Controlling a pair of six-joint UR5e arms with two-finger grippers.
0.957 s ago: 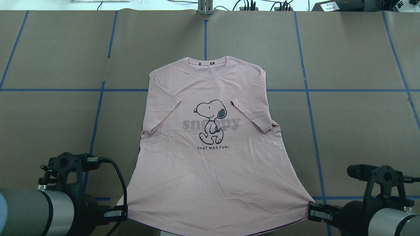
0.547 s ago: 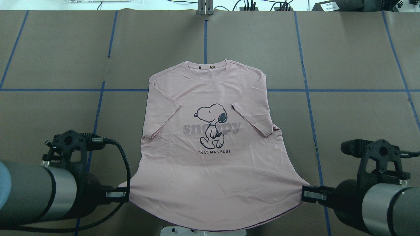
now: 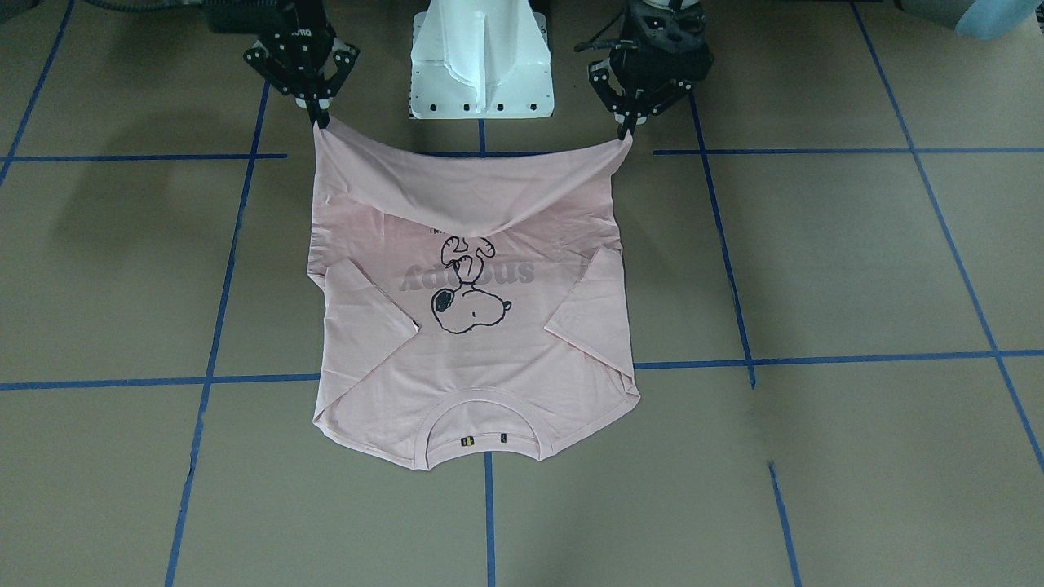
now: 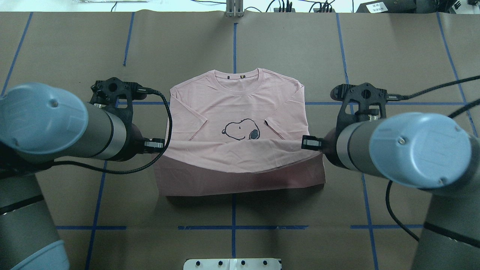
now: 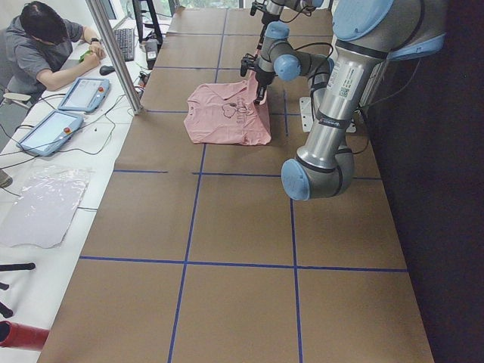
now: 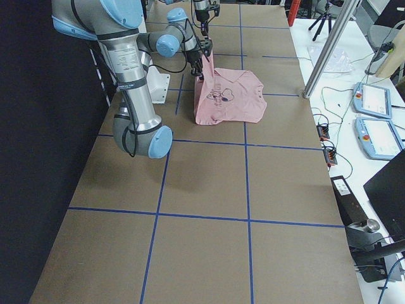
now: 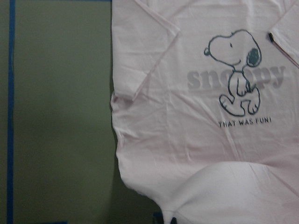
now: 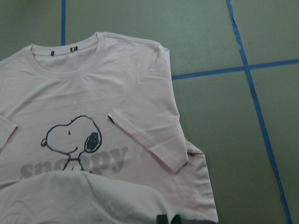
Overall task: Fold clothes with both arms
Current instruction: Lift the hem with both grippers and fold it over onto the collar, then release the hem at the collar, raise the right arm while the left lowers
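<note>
While the left gripper [image 3: 625, 129] and right gripper [image 3: 319, 119] clamp the T-shirt [image 3: 481, 367] hem, both should advance level and taut

The T-shirt [image 4: 240, 108] is pale pink, darker pink along its shaded lower band; its print [image 4: 240, 129] is a black-outlined cartoon dog with a dark grey ear, over grey lettering [image 7: 201, 80] and a small black caption [image 7: 244, 123]. The table [image 4: 393, 56] is brown, gridded with blue tape lines [image 4: 235, 41]. The arms [image 4: 352, 144] are silver-grey with light blue caps [image 4: 418, 140]; the left gripper [image 3: 626, 130] and right gripper [image 3: 320, 121] are black. The pedestal [image 3: 481, 57] is white.
</note>
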